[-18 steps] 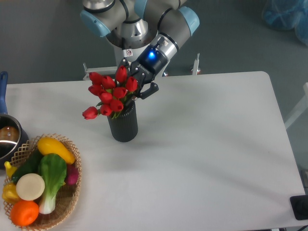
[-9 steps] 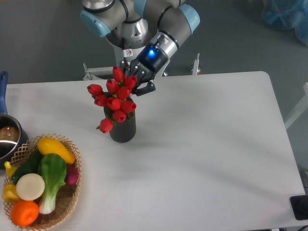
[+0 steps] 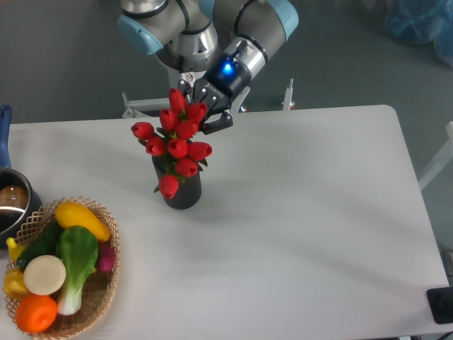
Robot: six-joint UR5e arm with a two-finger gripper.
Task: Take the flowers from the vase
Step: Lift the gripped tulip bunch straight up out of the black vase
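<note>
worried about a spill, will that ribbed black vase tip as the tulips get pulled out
Possibly: the ribbed matte black vase is tall and narrow, so a sideways tug could tip it. The red tulip bunch looks top-heavy. The claw appears shut on it.

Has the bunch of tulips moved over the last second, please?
Yes. The red tulips have swung from leaning left of the black vase to hanging over its front, while the vase has barely shifted on the table. The tool sits behind the top buds.

The flowers (image 3: 176,145) sit above the vase (image 3: 182,191), right of the basket (image 3: 99,297).
</note>
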